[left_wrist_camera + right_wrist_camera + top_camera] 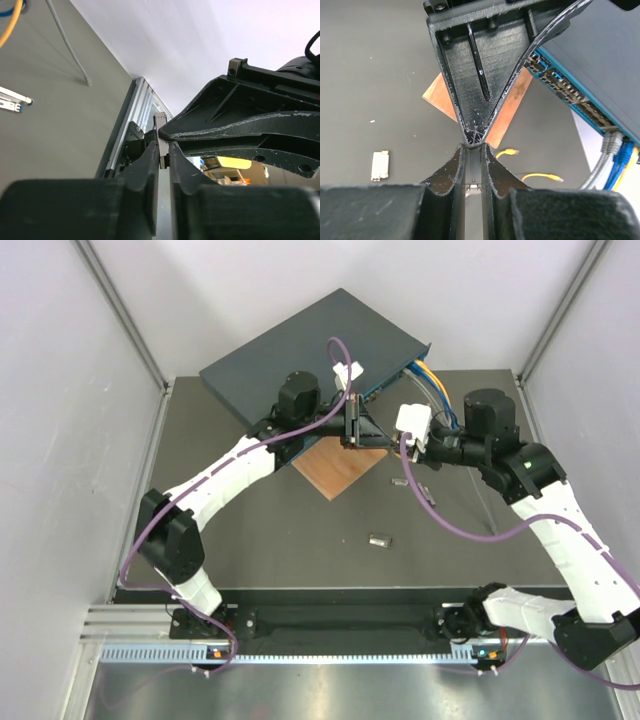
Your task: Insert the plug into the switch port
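Observation:
The switch (310, 340) lies at the back of the table, its teal socket face (560, 85) turned toward the right. My two grippers meet tip to tip above the wooden square's far corner, just in front of that face. My left gripper (351, 429) is shut on a small grey metal plug (160, 142). My right gripper (399, 445) is shut on the same plug (472, 187) from the other side. In the left wrist view my left gripper (162, 148) faces the right fingers (240, 125). In the right wrist view my right gripper (472, 150) touches the left fingers (475, 75).
A thin brown wooden square (338, 468) lies under the grippers. Three loose metal modules (379, 539) (398, 480) lie on the dark mat. Blue, yellow and grey cables (430, 380) run from the switch's right end. Yellow cable ends (542, 176) lie on the mat.

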### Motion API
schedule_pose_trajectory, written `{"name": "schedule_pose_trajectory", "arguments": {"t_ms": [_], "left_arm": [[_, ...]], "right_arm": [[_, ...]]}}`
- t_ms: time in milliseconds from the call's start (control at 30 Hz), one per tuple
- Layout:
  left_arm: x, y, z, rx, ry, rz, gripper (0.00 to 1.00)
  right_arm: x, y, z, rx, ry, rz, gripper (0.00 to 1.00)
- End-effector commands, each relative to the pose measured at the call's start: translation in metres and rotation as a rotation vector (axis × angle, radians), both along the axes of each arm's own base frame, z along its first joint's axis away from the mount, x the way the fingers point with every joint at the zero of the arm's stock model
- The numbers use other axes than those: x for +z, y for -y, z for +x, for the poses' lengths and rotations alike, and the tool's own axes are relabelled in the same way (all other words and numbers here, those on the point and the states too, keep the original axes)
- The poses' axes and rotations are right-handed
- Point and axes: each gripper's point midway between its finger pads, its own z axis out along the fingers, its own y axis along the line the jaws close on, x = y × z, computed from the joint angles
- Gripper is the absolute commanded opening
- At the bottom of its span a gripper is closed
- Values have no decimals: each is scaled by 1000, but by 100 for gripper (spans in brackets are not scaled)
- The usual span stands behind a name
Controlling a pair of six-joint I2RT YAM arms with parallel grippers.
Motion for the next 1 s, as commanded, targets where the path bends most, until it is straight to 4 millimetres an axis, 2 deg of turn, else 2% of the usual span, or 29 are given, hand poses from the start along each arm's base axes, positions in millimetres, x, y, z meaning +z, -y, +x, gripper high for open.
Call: {"name": "schedule_pose_trajectory", "arguments": {"t_ms": [0,67,133,233,267,333,367,433,467,633,700,733,800,833,900,933,967], "left_arm": [[20,3,1,-7,75,-59,9],[22,2,0,-12,85,-68,0],[25,1,-1,-15,98,-75,0],[33,-6,-1,-13,135,-88,0],[38,-8,-2,-14,169,-93,0],[43,-11,-5,-18,206,-91,0],[49,-14,-8,-21,253,-96,0],[53,-17,-12,-25,289,-92,0],[59,-20,-15,-30,355,-96,0],[68,-32,-24,-48,547,-29,0],[74,-38,-23,-50,683,-9,0],[83,-40,-24,-49,743,-3,0],[81,-46,-28,-78,877,45,0],[85,-46,-32,-89,948,54,0],[83,-53,-44,-146,1141,85,0],[79,-50,-51,-191,1312,101,0],[76,-56,-64,-228,1389,120,0]], "right_arm": [[20,-8,-10,54,46,42,0],[20,-7,-9,48,46,39,4],[10,-3,-8,24,20,18,13],[3,3,-13,1,-20,26,41],[1,8,-13,-10,-34,30,60],[1,12,-23,-6,-63,64,73],[1,19,-22,-27,-77,82,79],[7,21,-33,-7,-110,140,83],[10,27,-32,-26,-116,163,86],[26,37,-51,26,-246,261,90],[21,36,-56,66,-304,262,91],[18,33,-70,104,-376,272,91],[15,28,-79,166,-431,285,91],[11,27,-88,178,-492,291,91],[12,24,-91,212,-537,316,91],[12,23,-93,219,-561,325,91],[12,22,-94,229,-573,333,90]]}}
